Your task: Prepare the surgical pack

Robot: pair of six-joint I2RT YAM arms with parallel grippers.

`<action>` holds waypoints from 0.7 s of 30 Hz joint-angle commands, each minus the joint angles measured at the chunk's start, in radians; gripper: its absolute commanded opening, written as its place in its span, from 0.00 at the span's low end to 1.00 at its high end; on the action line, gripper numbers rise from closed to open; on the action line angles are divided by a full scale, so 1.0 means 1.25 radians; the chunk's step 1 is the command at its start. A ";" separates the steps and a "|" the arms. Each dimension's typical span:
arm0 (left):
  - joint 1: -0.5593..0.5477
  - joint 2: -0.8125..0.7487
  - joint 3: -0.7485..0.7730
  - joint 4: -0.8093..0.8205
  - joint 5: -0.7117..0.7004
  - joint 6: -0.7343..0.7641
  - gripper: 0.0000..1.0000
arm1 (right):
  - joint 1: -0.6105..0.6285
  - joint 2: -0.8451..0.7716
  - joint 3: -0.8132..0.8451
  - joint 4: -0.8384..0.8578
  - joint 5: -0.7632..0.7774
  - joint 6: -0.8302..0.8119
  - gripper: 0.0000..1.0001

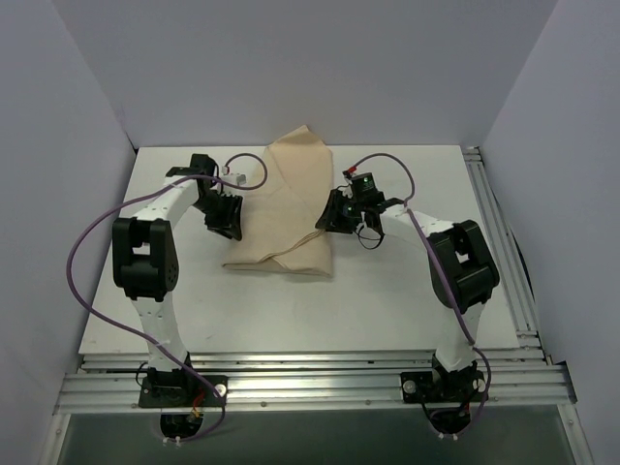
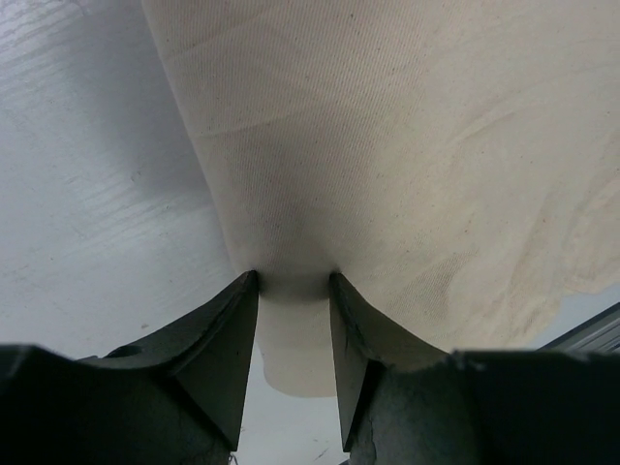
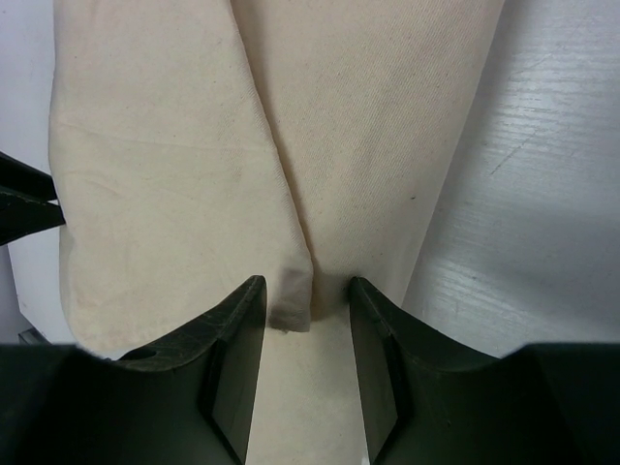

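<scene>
The tan cloth (image 1: 291, 203) lies folded in the middle of the white table (image 1: 387, 300). At the cloth's left edge the left claw (image 1: 225, 218) is clamped on a fold. At its right edge, cloth sits between the right claw's (image 1: 334, 215) fingers (image 3: 237, 329); they don't grip yet.

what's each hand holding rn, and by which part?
The tan cloth: left hand pinches its left edge, right hand is open around a fold at its right edge, not gripping yet.
</scene>
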 commanded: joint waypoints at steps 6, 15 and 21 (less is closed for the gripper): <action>0.001 -0.035 0.013 0.024 0.055 0.008 0.43 | 0.030 -0.051 0.045 -0.066 0.062 -0.030 0.36; 0.001 -0.033 0.022 0.023 0.052 0.008 0.43 | 0.076 -0.035 0.110 -0.178 0.168 -0.090 0.38; 0.002 -0.033 0.024 0.018 0.045 0.011 0.43 | 0.063 -0.017 0.086 -0.135 0.113 -0.062 0.38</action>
